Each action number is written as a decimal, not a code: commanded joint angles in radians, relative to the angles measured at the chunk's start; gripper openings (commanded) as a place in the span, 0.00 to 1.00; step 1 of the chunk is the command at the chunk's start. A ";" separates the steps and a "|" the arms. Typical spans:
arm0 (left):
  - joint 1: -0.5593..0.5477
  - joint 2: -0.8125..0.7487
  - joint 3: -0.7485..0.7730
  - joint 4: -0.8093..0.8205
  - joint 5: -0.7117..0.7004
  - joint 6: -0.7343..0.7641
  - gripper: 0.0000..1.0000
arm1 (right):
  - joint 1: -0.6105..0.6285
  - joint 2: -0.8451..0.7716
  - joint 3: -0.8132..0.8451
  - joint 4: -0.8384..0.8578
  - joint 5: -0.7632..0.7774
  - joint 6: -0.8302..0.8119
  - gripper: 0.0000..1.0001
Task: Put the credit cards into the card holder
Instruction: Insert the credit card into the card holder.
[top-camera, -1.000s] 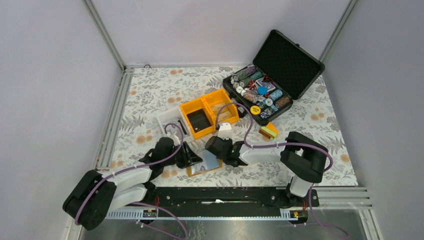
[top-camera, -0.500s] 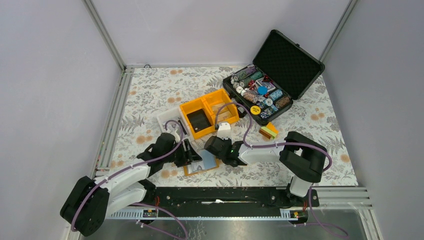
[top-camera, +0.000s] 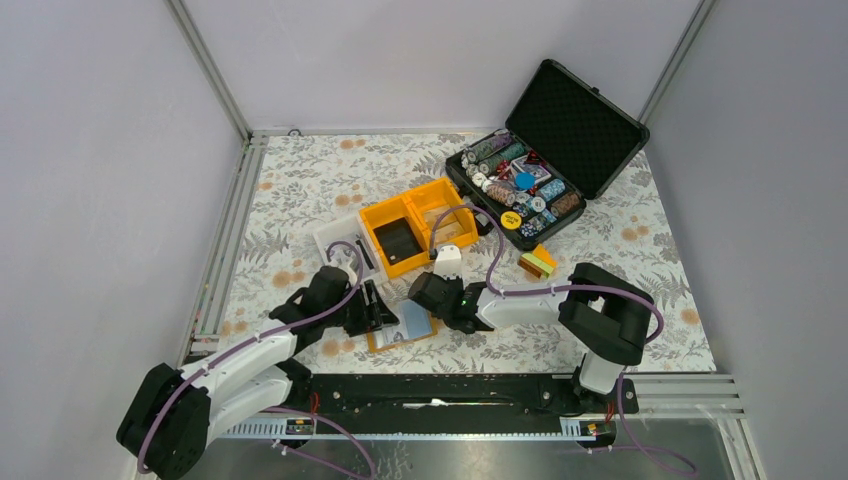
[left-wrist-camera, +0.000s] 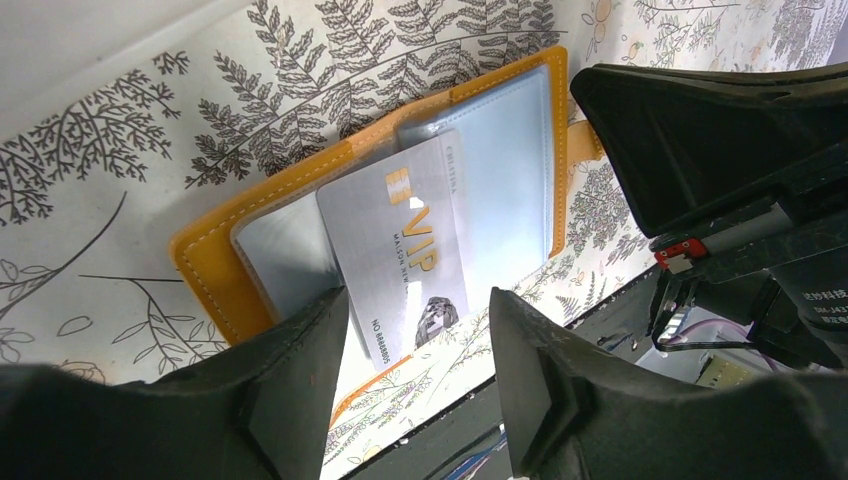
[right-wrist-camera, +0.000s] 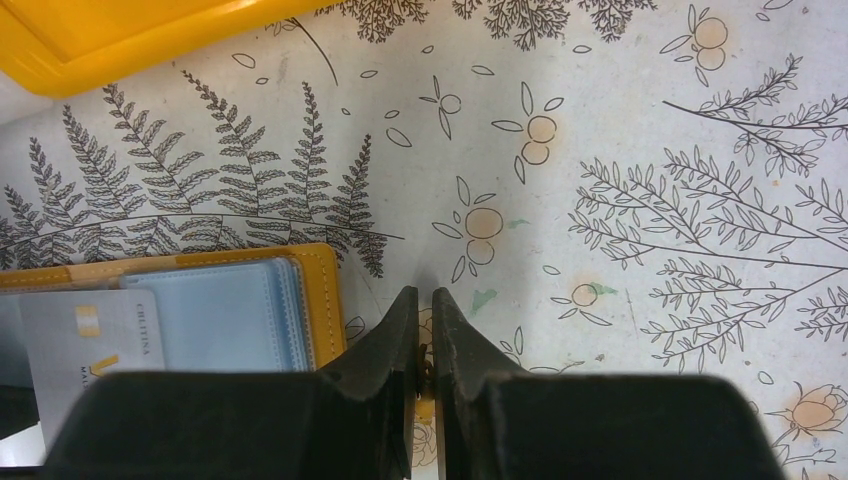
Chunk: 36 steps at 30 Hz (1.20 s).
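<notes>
Astride the pale plastic credit card (left-wrist-camera: 405, 240), the left gripper's (left-wrist-camera: 415, 340) parted jaws could knock it off the flat orange card holder (left-wrist-camera: 200, 262); the right gripper's (right-wrist-camera: 421, 310) jaws are together.

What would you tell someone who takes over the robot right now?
Left claw: open, one finger on each side of the credit card, at its loose end.
Right claw: shut, tips beside the card holder edge.
The card lies on the open holder.
Done: the card is at the holder.
To do: slide it fully into a pocket.
</notes>
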 joint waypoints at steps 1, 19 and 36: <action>0.002 0.000 -0.006 -0.033 -0.011 0.009 0.56 | 0.015 0.044 -0.009 -0.087 -0.008 0.021 0.00; -0.036 0.082 -0.026 0.205 0.063 -0.092 0.52 | 0.022 0.055 0.000 -0.088 -0.013 0.026 0.00; -0.090 0.214 0.035 0.340 0.034 -0.114 0.50 | 0.027 0.058 -0.002 -0.089 -0.014 0.030 0.00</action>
